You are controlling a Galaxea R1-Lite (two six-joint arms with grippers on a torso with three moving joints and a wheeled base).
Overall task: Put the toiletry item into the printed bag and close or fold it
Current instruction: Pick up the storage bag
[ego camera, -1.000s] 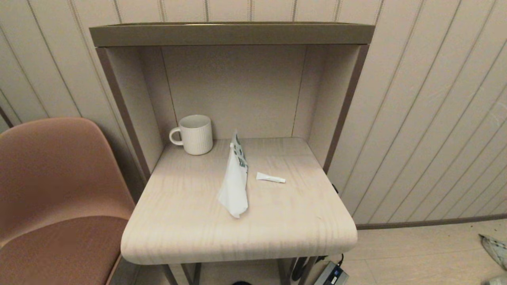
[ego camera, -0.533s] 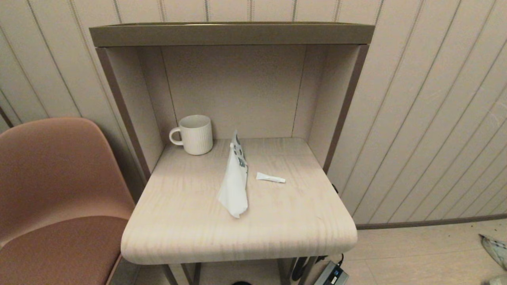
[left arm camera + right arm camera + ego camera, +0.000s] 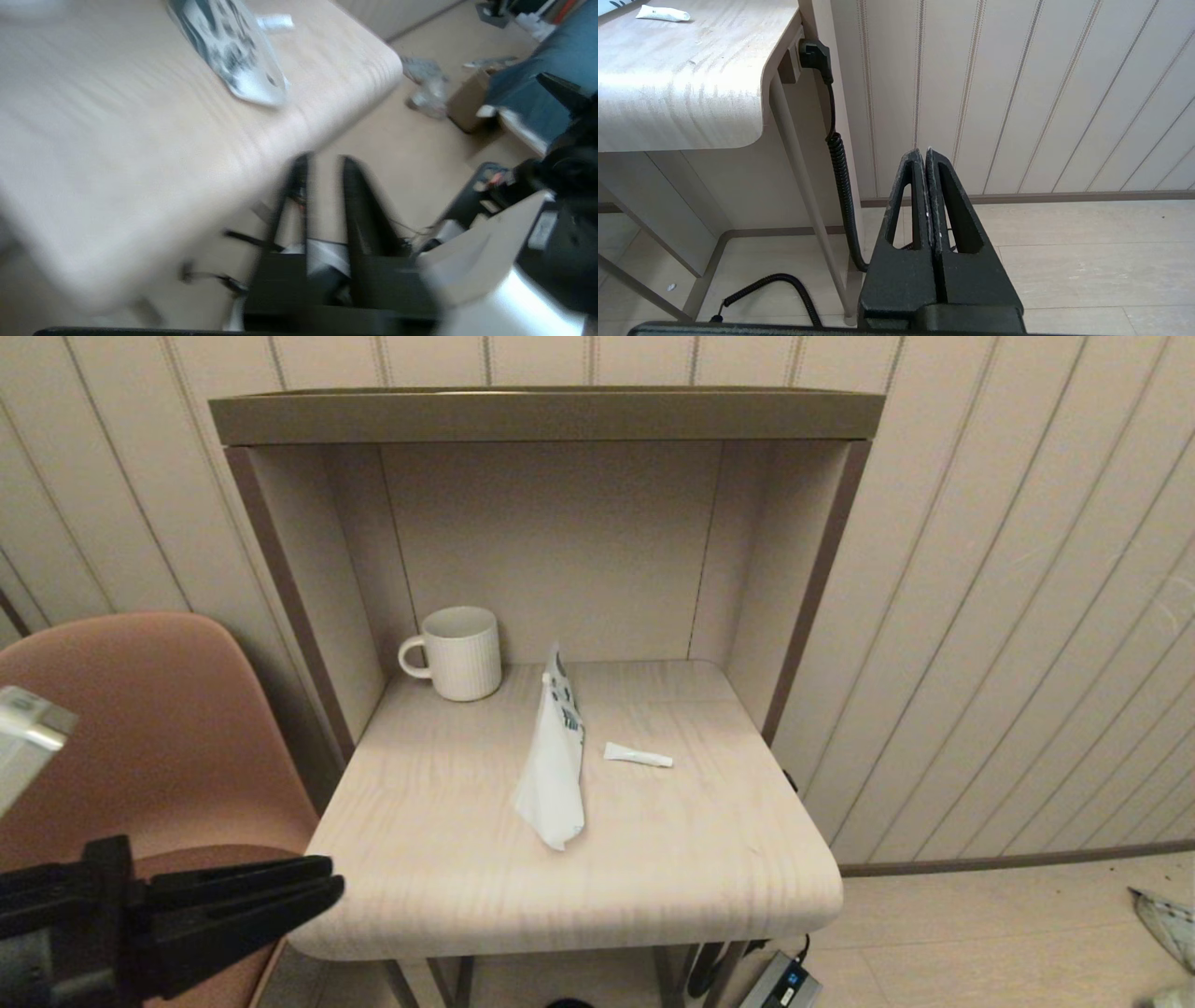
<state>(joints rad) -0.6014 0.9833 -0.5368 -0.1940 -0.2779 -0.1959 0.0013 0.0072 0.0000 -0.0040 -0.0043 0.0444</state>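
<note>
Here, pale wooden desk (image 3: 448, 859) stands against striped wall panels (image 3: 1008, 616).

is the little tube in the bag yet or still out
Out. The white tube lies bare on the tabletop, beside the printed bag and apart from it.

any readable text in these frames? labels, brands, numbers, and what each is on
No text can be read in any view.
Printed bag: dark teal marks at its far end, too small and blurred to read as words.
Toiletry item: no legible print.
Mug: plain ribbed white, no marking.
Device on the floor: a small blue label, unreadable.
</note>
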